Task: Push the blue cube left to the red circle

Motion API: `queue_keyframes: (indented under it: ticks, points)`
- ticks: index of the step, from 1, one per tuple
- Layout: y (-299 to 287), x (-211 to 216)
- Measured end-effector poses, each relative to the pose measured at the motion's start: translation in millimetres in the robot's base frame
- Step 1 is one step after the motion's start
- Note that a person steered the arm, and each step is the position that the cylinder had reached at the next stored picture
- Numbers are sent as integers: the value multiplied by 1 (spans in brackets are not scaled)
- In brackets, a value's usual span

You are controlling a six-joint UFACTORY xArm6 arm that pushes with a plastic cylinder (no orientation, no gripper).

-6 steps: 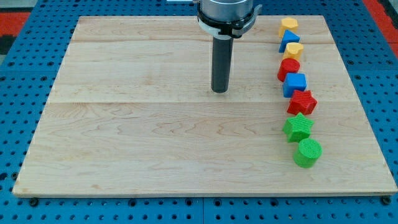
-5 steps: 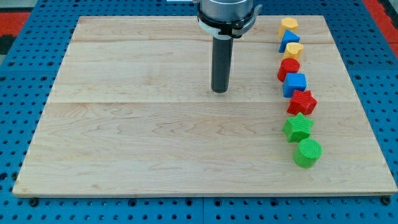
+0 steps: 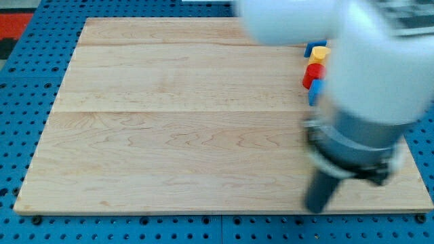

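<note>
My tip (image 3: 317, 207) sits blurred near the table's (image 3: 169, 135) bottom right edge, touching no block. It has no fingers. The blue cube (image 3: 312, 94) and red circle (image 3: 312, 74) peek out beside the arm.

- The desk (image 3: 169, 135) is a pale wooden board of joined planks, its grain running from the view's left to the view's right.
- Under it and around it lies a blue pegboard (image 3: 27, 102) with rows of small holes.
- A red patch (image 3: 13, 24) shows in the view's top left corner.
- The light is even and bright, with soft shadows.
</note>
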State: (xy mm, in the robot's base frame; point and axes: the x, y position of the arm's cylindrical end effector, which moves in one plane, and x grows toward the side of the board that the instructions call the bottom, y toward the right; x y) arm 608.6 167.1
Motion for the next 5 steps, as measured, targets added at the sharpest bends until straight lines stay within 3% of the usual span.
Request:
queue_keyframes:
  ticks: [1, 2, 3, 4, 5]
  points:
    - [91, -28]
    - [80, -116]
    - [32, -190]
    - [-38, -219]
    - [-124, -222]
